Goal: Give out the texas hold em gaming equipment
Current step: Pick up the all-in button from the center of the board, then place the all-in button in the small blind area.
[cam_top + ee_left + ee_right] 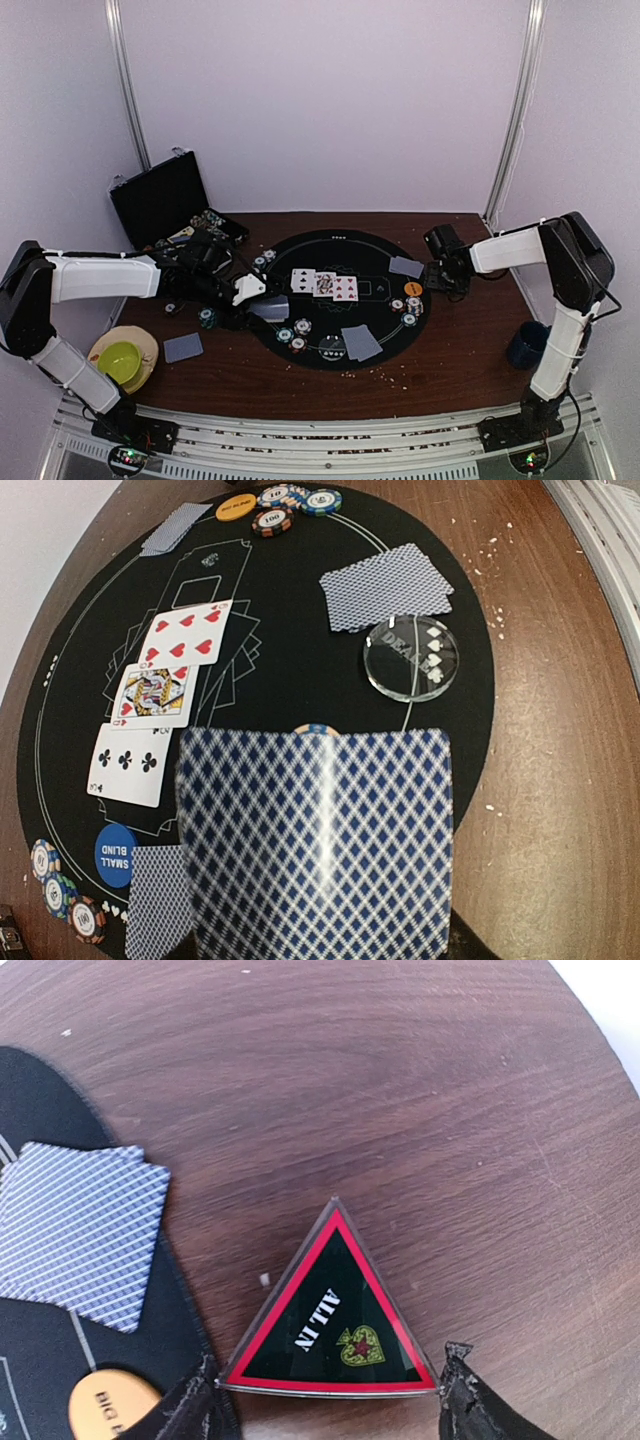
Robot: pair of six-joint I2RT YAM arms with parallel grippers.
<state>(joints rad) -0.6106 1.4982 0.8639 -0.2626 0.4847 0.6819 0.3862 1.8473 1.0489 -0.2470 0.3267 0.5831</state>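
My left gripper [258, 296] is shut on a blue-diamond-backed playing card [315, 840] at the left edge of the round black mat [340, 245]. The card hides the fingers in the left wrist view. Three face-up cards [165, 695] lie mid-mat. There is also a clear dealer button [410, 657], a blue small-blind disc [115, 855], an orange big-blind disc [240, 507], striped chips [60, 892] and face-down cards [385, 585]. My right gripper [330, 1405] grips a black-and-red "ALL IN" triangle [330, 1310] by its base corners, on the wood right of the mat.
An open black case [165, 200] stands at the back left. A green bowl [120, 360] sits at the front left and a dark blue mug [525, 345] at the right. A loose face-down card [183, 347] and a chip [207, 318] lie on the wood left of the mat.
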